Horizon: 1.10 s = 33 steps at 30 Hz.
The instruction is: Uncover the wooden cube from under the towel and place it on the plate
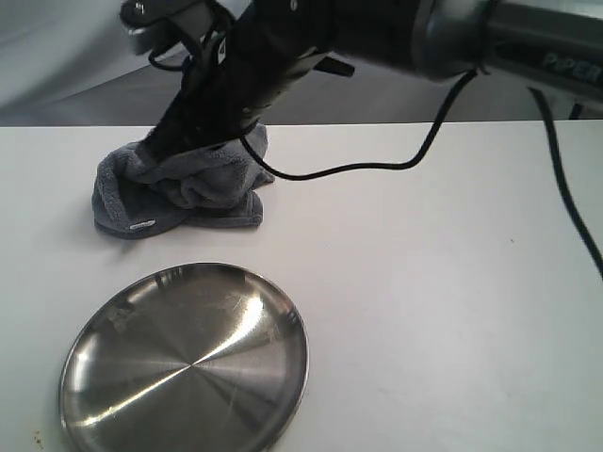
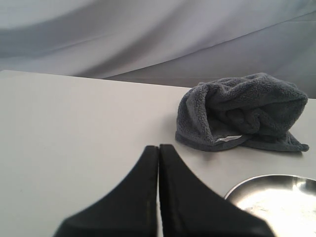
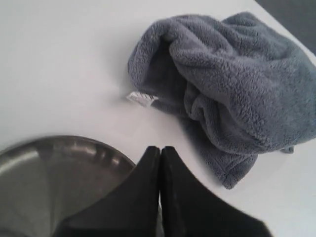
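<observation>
The dark grey towel [image 1: 179,188] lies bunched up at the back left of the white table, its white tag [image 1: 141,224] facing front. The wooden cube is hidden; no wood shows anywhere. The steel plate [image 1: 188,358] sits in front of the towel, with nothing on it. My right arm reaches in from the upper right across the towel's top. In its wrist view my right gripper [image 3: 160,148] is shut and holds nothing, hanging above the gap between the plate [image 3: 44,173] and the towel [image 3: 237,84]. My left gripper [image 2: 158,146] is shut and holds nothing, high over the table, well short of the towel [image 2: 242,111] and the plate [image 2: 276,197].
A black cable [image 1: 377,165] hangs from the right arm over the table [image 1: 452,311] behind the plate. A pale grey backdrop rises behind the table's far edge.
</observation>
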Motion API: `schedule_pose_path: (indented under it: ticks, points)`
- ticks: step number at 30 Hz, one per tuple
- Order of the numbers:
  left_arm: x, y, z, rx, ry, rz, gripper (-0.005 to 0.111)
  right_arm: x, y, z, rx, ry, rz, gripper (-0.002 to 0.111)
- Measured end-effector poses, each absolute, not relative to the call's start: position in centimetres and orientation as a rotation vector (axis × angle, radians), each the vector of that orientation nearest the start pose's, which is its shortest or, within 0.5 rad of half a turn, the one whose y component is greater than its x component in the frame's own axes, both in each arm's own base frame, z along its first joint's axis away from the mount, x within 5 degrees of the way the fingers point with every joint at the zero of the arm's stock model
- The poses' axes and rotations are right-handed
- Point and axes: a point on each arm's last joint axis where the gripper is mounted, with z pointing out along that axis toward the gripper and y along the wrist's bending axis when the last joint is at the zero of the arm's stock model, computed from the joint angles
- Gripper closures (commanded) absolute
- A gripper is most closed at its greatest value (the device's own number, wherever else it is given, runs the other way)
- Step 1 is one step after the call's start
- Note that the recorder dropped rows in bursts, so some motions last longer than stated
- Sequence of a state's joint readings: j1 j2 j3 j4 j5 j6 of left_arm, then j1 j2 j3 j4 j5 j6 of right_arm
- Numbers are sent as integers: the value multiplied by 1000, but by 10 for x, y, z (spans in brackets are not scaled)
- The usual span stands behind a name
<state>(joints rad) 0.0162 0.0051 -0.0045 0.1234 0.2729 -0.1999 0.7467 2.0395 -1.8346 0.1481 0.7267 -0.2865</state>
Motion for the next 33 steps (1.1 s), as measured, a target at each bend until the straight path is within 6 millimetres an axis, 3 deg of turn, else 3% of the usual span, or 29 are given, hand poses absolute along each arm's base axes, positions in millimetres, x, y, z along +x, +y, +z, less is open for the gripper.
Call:
schedule_pose_path:
  ticks: [7, 14, 23, 29, 33]
  points:
    - [55, 4, 190, -109, 1752, -18, 105, 362, 346, 239, -1201, 2244, 322, 108]
    - [55, 4, 190, -109, 1752, -18, 105, 392, 361, 237, -1204, 2260, 324, 108]
    - [55, 4, 190, -109, 1752, -18, 105, 429, 336, 267, -1032, 2238, 321, 108]
    - [55, 4, 190, -109, 1752, -18, 105, 435, 323, 266, -1006, 2287, 256, 108]
    - [55, 4, 190, -109, 1752, -18, 105, 443, 303, 262, -989, 2372, 217, 108]
